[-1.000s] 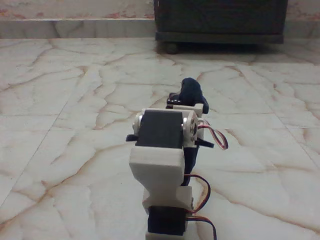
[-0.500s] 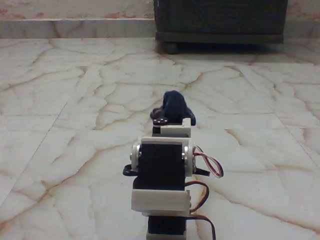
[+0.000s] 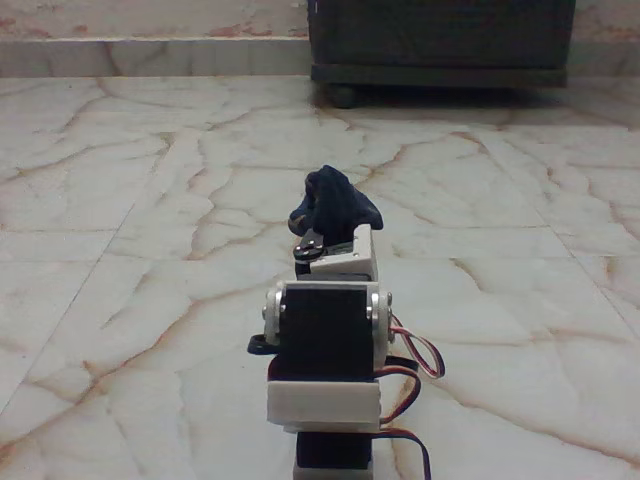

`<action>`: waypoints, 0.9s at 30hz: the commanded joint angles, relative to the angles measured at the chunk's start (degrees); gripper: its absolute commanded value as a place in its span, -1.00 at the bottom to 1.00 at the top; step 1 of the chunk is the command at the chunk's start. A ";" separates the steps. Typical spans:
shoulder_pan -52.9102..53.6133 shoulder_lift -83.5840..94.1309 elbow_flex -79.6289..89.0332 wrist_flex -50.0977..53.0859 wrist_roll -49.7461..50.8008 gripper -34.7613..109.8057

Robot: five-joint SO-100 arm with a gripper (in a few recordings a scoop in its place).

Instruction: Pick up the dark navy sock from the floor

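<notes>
Fixed view: the sock sits bunched at the gripper, seemingly above the floor rather than on it. The arm hides the jaws, so I cannot tell whether they are clamped on it. The risk: if they pinch only a fold, the fabric could slip free and drop back down.

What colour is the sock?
The sock is dark navy blue, seen best in the fixed view.
</notes>
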 commanded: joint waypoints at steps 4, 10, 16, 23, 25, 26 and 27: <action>0.62 1.05 -0.09 4.04 0.62 -0.52; 0.44 1.05 -0.09 5.01 6.15 -0.52; -0.09 2.72 0.00 4.83 6.68 -0.52; -0.35 2.37 -0.09 4.83 5.89 -0.52; -0.35 2.37 -0.09 5.01 5.98 -0.52; -0.35 2.37 -0.09 5.10 5.89 -0.52; -0.35 2.37 -0.09 5.19 5.98 -0.52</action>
